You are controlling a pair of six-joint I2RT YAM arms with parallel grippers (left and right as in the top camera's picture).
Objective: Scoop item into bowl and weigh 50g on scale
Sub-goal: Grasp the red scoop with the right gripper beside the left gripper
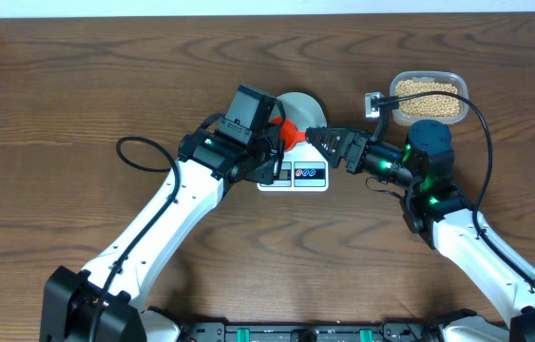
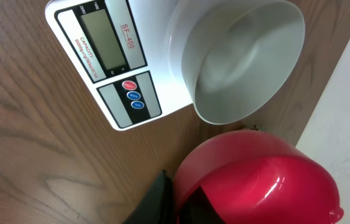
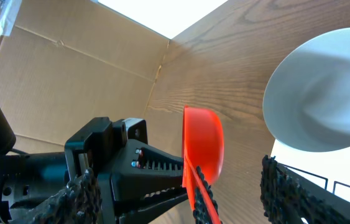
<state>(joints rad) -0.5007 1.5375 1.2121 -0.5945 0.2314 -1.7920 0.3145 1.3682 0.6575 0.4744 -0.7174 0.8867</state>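
Arms: we reach in from both sides of the brown wood table (image 1: 77, 76) and come close near the middle.
Left claw (image 1: 273, 147): shut tight, and it has hold of the red scoop (image 1: 291, 134).
Right claw (image 1: 316, 142): wide open, with nothing in its grip. Its two fingers (image 3: 286, 186) stand on either side of the scoop's thin handle.
Scale (image 1: 305, 174): white and flat on the table. Its grey screen and its round red and blue buttons are on the side near us.
Scoop: tipped on its side, just beside the bowl (image 1: 303, 103).
Bowl: sits on the far part of the scale. We see its smooth white inside.
Beans (image 1: 427, 95): small and tan, far off to the right, well apart from the bowl.
Tub (image 1: 461, 87): clear plastic, and it holds the beans.
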